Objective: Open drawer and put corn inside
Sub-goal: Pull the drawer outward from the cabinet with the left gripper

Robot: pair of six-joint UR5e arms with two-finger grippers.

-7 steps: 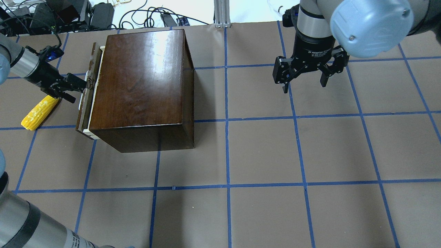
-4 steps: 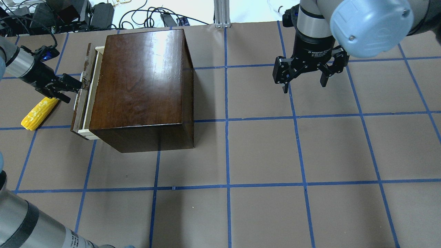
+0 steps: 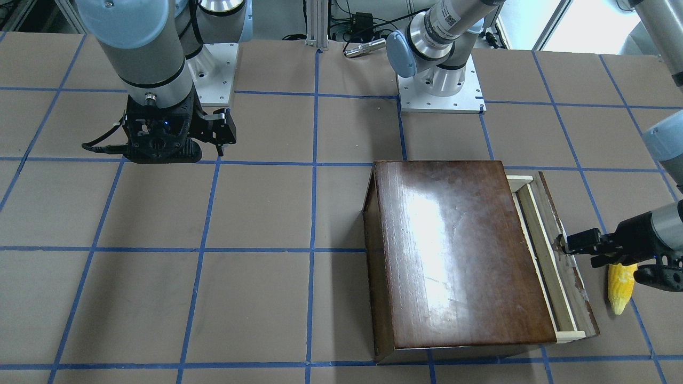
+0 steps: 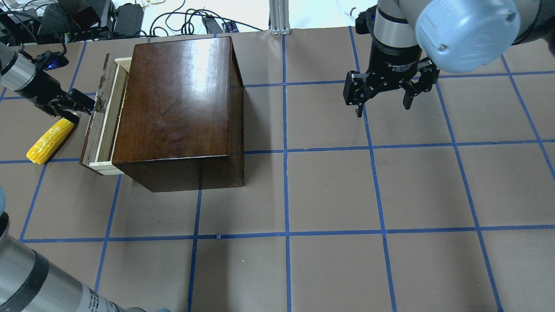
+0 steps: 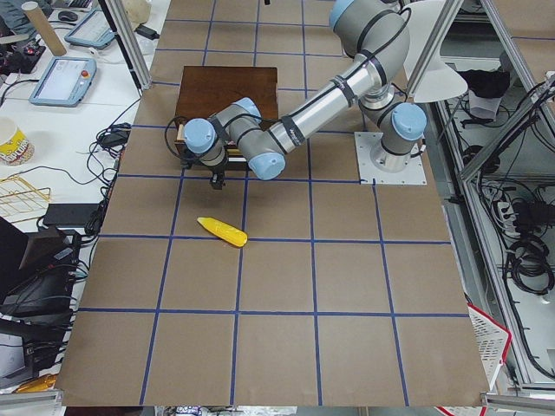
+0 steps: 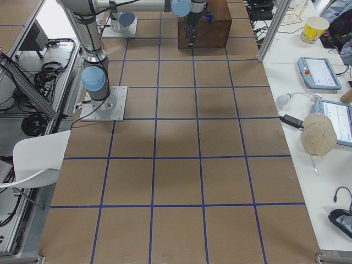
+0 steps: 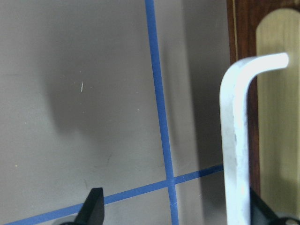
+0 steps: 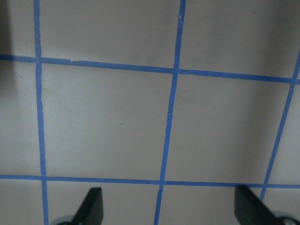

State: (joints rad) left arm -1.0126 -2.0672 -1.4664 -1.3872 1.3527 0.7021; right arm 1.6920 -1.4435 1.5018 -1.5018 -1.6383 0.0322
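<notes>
"Brown-papered table. Where's the corn (image 4: pixel 48 141)?"

"Lying just beside the left hand (image 4: pixel 79 109), whose spread fingers hook the part-open drawer (image 4: pixel 96 125) by its handle (image 7: pixel 234 140). The right hand (image 4: pixel 383 109) is released. The cob looks stiff, light and prone to rolling, so pinch its thick middle."

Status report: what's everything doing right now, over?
Left gripper: jaws open around the handle. Right gripper: open, above table. Drawer partly out. Corn on table right before drawer front, might block it.
</notes>
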